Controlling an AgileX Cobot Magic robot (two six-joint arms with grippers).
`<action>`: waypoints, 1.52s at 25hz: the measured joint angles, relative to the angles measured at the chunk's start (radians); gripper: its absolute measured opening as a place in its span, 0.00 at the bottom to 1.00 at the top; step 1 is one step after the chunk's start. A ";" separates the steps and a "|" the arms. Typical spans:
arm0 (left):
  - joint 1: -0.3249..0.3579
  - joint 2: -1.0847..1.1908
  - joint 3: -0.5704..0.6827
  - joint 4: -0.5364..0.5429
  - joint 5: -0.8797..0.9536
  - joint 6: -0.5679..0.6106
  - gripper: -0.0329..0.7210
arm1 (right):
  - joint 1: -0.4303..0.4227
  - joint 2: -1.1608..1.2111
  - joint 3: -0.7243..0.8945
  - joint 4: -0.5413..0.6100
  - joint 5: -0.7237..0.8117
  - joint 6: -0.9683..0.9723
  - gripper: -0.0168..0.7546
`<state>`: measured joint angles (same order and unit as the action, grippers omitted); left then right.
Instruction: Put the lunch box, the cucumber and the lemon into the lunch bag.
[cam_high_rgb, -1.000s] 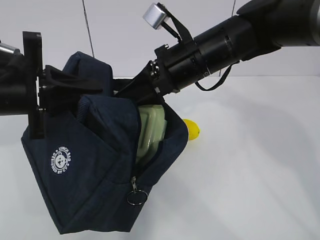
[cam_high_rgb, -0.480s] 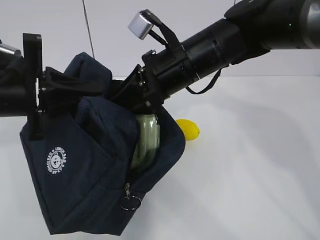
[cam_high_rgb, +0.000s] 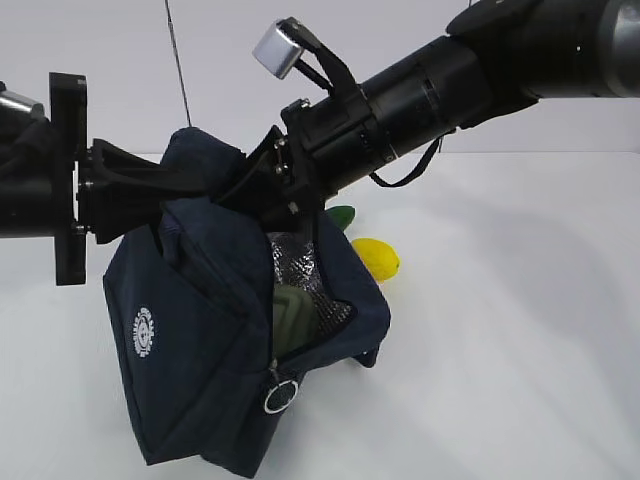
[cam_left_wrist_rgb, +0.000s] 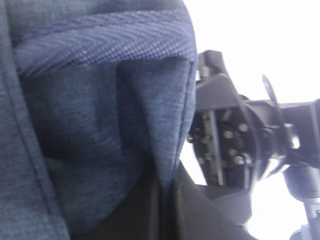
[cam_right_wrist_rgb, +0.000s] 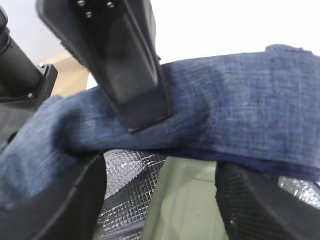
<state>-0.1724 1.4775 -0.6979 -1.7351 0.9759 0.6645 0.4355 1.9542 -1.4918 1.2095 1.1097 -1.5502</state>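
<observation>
Dropped deeper into lunch bag (cam_high_rgb: 200, 330) since a moment ago: lunch box (cam_high_rgb: 290, 312), now released. Right gripper (cam_high_rgb: 290, 200) spread apart above opening; left gripper (cam_high_rgb: 130, 180) clamped on bag's fabric edge. Lemon (cam_high_rgb: 375, 258), cucumber (cam_high_rgb: 341, 215) behind on table (cam_high_rgb: 520, 340).

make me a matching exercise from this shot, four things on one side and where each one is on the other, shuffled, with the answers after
Things:
1. lunch box
2. lemon
3. cucumber
4. zipper ring pull

Places:
A. on the table to the right of the lunch bag, in full view
B. hanging at the bag's lower front, below the opening
C. inside the bag, against the silver foil lining
D. only a green tip showing behind the bag, under the right arm

Pairs: 1-C, 2-A, 3-D, 4-B
</observation>
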 joint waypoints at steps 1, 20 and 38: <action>0.000 0.000 0.000 0.000 0.000 0.000 0.03 | 0.000 0.000 0.000 -0.003 0.000 0.000 0.70; 0.203 -0.131 0.000 0.127 -0.013 0.014 0.03 | -0.027 -0.094 -0.009 -0.102 0.007 0.051 0.70; 0.248 -0.132 0.000 0.174 0.022 0.004 0.03 | -0.038 -0.033 -0.009 -0.501 -0.496 0.041 0.71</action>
<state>0.0753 1.3457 -0.6979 -1.5606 0.9982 0.6682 0.3973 1.9210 -1.5012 0.7089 0.6141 -1.5090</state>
